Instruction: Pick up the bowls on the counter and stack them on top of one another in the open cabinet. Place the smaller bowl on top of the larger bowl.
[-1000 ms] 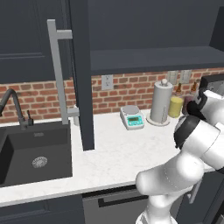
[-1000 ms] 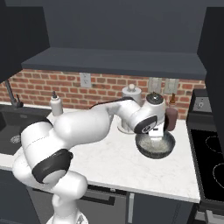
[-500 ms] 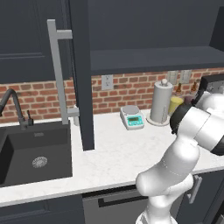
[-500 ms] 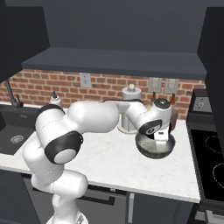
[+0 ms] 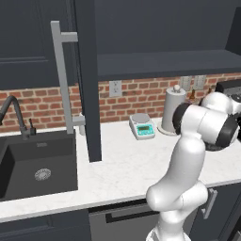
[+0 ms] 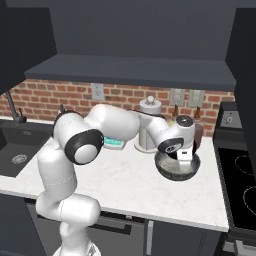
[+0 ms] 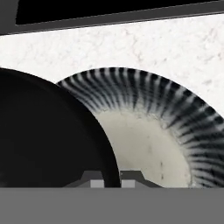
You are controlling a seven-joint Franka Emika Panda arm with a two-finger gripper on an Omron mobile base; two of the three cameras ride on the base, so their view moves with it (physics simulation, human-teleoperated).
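- Hand view: at lower centre, we see the gripper (image 7: 111, 178) with its jaws drawn narrow, the rim of the black bowl (image 7: 48, 131) running between the tips. We judge it is pinching that rim, an edge hold that suits a bowl too wide to span.
- The black bowl covers the left of the frame. The grey streaked bowl (image 7: 175, 113) lies right of it on the white counter (image 7: 131, 43), partly hidden behind the black one.
- Right base view: the gripper (image 6: 184, 156) sits right of centre over the grey streaked bowl (image 6: 177, 170).
- The open cabinet (image 6: 130, 70) shelf spans the top, bare.
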